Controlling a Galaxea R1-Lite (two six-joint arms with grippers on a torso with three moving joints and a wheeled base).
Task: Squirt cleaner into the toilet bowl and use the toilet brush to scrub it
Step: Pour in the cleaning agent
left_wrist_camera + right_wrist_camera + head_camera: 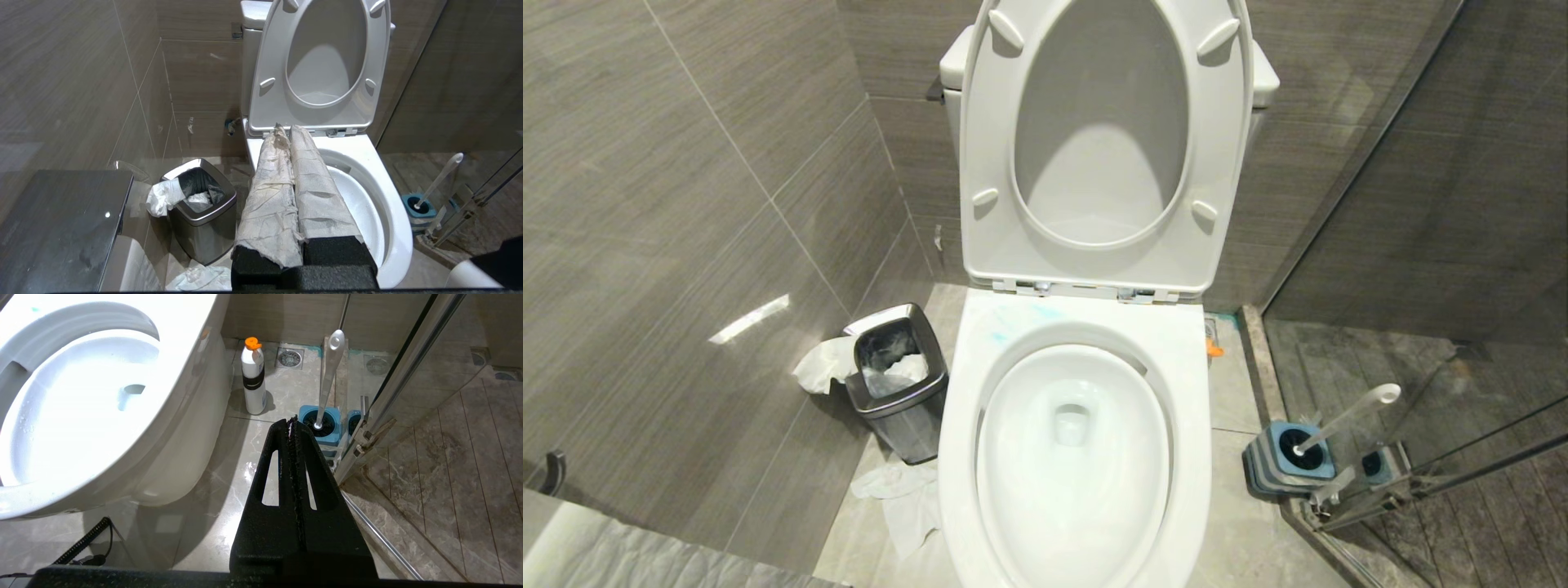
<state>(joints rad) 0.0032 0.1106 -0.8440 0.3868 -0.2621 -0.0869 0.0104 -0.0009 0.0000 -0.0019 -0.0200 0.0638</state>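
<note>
Left gripper closed above toilet bowl, right gripper closed near toilet brush

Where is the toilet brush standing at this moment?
In the head view, the toilet brush stands in its blue-and-grey holder on the floor at the right of the toilet bowl, close against the glass shower partition.

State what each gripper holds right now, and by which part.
Nothing. The left gripper, its jaws paper-wrapped and shut, hangs above the toilet bowl; the right gripper is shut and empty near the toilet brush.
</note>
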